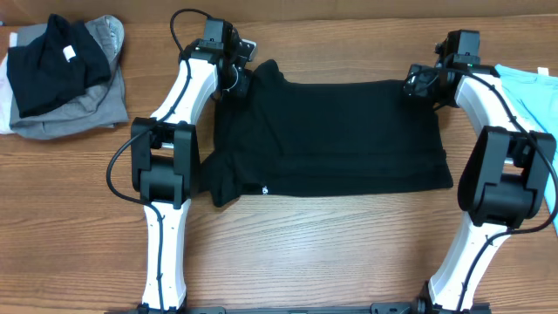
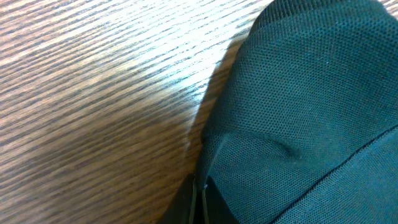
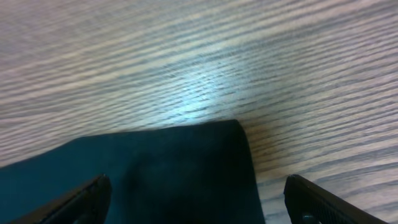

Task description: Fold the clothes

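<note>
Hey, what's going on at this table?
Two robot arms are folding a black T-shirt spread on the wooden table. The left claw is shut on its far left corner, while the right claw hangs open over the far right corner, not yet gripping. A pile of black and grey shirts lies at one far corner, a light blue shirt at the opposite edge.

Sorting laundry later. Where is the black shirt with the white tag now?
Overhead view: the tagged black shirt lies at the table's far left corner atop a grey shirt, left of the left arm, apart from the spread black shirt.
</note>
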Motion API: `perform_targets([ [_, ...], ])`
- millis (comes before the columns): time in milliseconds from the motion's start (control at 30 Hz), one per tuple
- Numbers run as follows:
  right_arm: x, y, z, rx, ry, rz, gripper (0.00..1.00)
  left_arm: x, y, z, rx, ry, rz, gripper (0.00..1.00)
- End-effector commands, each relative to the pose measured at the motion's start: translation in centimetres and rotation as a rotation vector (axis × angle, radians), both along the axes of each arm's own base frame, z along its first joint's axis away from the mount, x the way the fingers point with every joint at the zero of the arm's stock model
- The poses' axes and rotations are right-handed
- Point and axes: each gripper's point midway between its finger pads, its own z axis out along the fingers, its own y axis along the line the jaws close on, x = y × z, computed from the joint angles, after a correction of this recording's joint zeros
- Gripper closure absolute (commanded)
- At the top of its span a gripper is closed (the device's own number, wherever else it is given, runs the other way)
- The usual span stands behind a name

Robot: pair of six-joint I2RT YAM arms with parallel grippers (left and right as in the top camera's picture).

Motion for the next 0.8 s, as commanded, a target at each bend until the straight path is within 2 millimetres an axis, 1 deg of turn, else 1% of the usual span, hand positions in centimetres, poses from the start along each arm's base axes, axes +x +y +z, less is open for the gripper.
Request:
perform_targets([
  [0, 0.8, -0.2, -0.9, -0.036, 0.006, -0.005, 0.08, 0.4, 0.3, -0.2, 0.021, -0.010, -0.002, 0.96],
  [67, 0.8, -0.2, -1.1, -0.036, 0.008, -0.005, 0.11, 0.4, 0.3, -0.2, 0.021, -0.010, -0.001, 0.96],
  [133, 0.9, -0.2, -1.0, -0.036, 0.004, -0.004, 0.17, 0.4, 0.3, -0.2, 0.021, -0.010, -0.002, 0.96],
  [200, 1.0, -0.1, -1.0, -0.032, -0.001, -0.001, 0.30, 0.4, 0.3, -0.2, 0.021, -0.010, -0.002, 0.96],
  [233, 1.0, -0.1, -1.0, -0.033, -0.001, -0.001, 0.34, 0.4, 0.3, -0.2, 0.021, -0.010, -0.002, 0.96],
  [333, 1.1, -0.1, -1.2, -0.033, -0.002, -0.002, 0.35, 0.3, 0.3, -0.2, 0.022, -0.007, -0.002, 0.96],
  [367, 1.1, -0.1, -1.4, -0.032, -0.002, -0.002, 0.37, 0.3, 0.3, -0.2, 0.022, -0.006, -0.002, 0.96],
  [467, 1.2, -0.1, -2.1, -0.020, 0.005, -0.020, 0.61, 0.3, 0.3, -0.3, 0.022, -0.005, -0.002, 0.96],
  [533, 1.1, -0.1, -2.4, -0.016, 0.010, -0.024, 0.72, 0.2, 0.3, -0.3, 0.022, -0.005, -0.002, 0.96],
  [633, 1.1, -0.1, -2.5, -0.015, 0.012, -0.029, 0.83, 0.1, 0.3, -0.3, 0.024, 0.003, -0.002, 0.96],
  [667, 1.2, -0.1, -2.3, -0.011, 0.008, -0.042, 0.91, -0.1, 0.3, -0.4, 0.024, 0.010, -0.002, 0.96],
  [700, 1.3, -0.1, -2.2, -0.009, 0.004, -0.046, 0.96, -0.2, 0.3, -0.4, 0.025, 0.015, -0.002, 0.96],
  [767, 1.4, -0.2, -2.1, -0.006, 0.000, -0.053, 0.96, -0.3, 0.4, -0.5, 0.027, 0.022, -0.002, 0.96],
])
